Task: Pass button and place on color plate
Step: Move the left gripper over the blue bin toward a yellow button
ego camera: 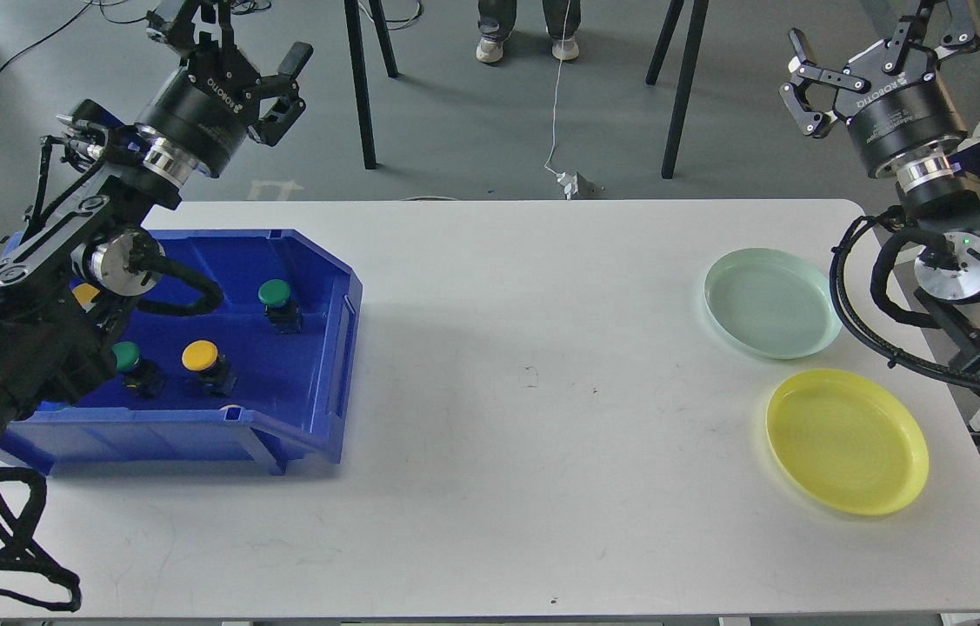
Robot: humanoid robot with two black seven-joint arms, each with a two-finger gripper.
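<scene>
A blue bin (329,365) on the table's left holds a green button (275,293), a yellow button (200,355) and another green button (125,356); a yellow one (84,294) peeks out behind my left arm. My left gripper (233,39) is raised above the bin's far edge, open and empty. My right gripper (876,39) hangs high at the far right, open and empty. A pale green plate (772,303) and a yellow plate (846,440) lie on the table's right, both bare.
The white table (524,382) spans the view. Beyond its far edge are black stand legs (363,87), a cable with a plug (572,183) on the floor, and a person's feet (529,48).
</scene>
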